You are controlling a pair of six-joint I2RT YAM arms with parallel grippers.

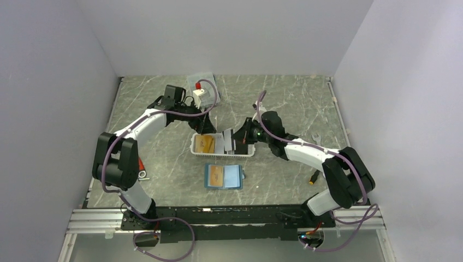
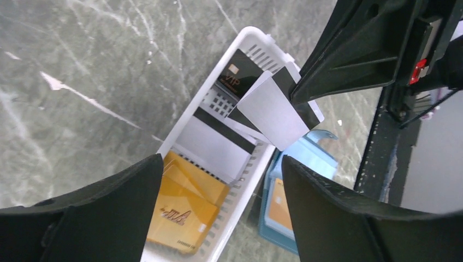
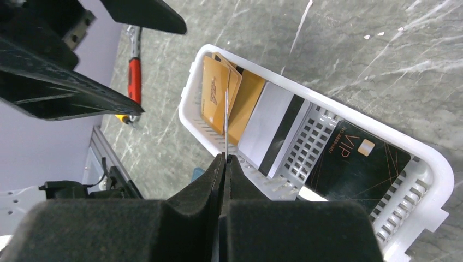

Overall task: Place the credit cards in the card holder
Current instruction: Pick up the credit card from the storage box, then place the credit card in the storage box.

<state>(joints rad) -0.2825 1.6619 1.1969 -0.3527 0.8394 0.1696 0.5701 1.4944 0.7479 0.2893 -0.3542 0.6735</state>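
— What sits where, biggest first?

— The tabletop (image 1: pixel 164 109) carries a white basket (image 1: pixel 223 155) in the middle. Just beside it on the near side, the card holder (image 1: pixel 233 176) lies spread open with its slots facing up, which I judge is so a card can slide straight in

— And the pincers?

— Both reach over the basket. The left pincer (image 2: pixel 221 164) hangs above it with its fingers wide apart and nothing between them, probably ready to take the card that the right pincer holds. The right pincer (image 3: pixel 225 158) is clamped on a grey card (image 2: pixel 270 112), pinched by one edge and held above the basket. That leaves the rest of the card free for the left pincer to grip

— How many cards?

— One gold card (image 1: pixel 216 174) is already in the holder. In the basket I count one black card (image 3: pixel 355 164), one white striped card (image 3: pixel 273 123), and two or three overlapping gold cards (image 3: pixel 214 93) that I cannot separate for sure. A striped edge shows behind the held card, so I cannot tell whether the pincer grips one or two

— So most of the job is left?

— I judge so
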